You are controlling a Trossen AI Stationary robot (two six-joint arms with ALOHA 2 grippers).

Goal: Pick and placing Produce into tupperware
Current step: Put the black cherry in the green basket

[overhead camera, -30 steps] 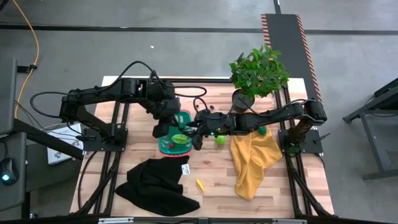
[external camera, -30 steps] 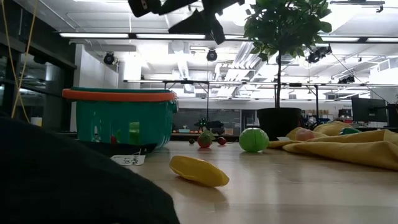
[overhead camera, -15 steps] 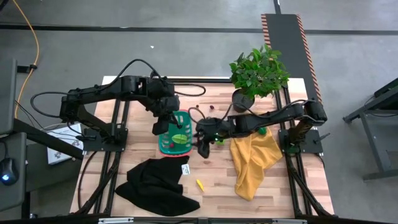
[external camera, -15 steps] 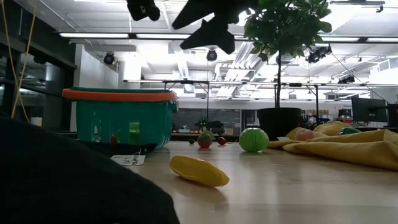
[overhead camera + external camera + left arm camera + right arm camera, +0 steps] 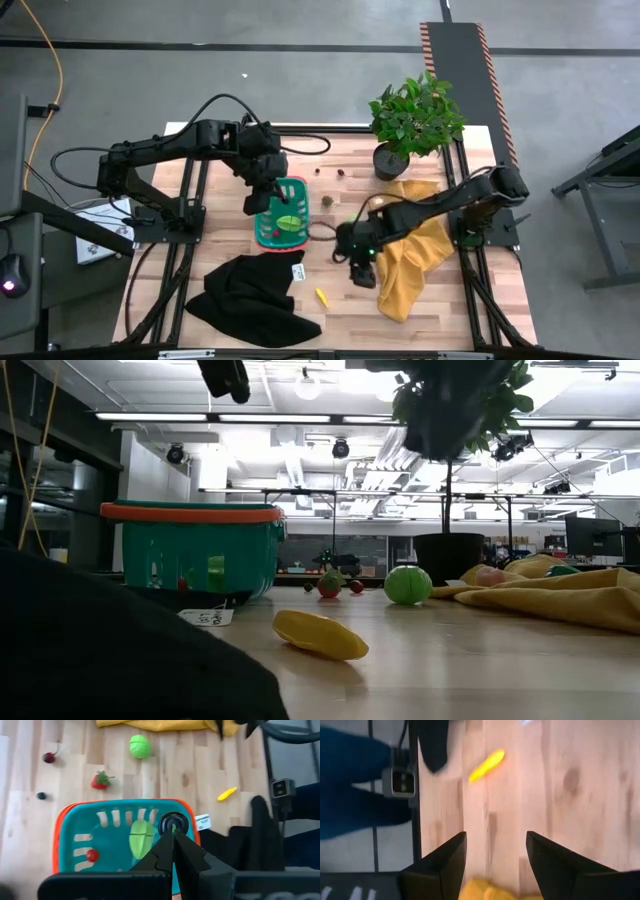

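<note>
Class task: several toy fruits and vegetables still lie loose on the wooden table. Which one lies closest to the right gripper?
The yellow banana-shaped piece. It lies alone near the black cloth, just beyond the open right gripper; the green ball, strawberry and berries sit up by the basket.

A basket (image 5: 282, 215) sits mid-table with produce (image 5: 141, 836) inside; a cloth (image 5: 250, 296) lies before it, another cloth (image 5: 415, 260) to its right, a plant (image 5: 412, 120) behind.

A teal basket (image 5: 75, 827) with an orange-red rim, a yellow cloth (image 5: 415, 250), a black cloth (image 5: 245, 295).
</note>
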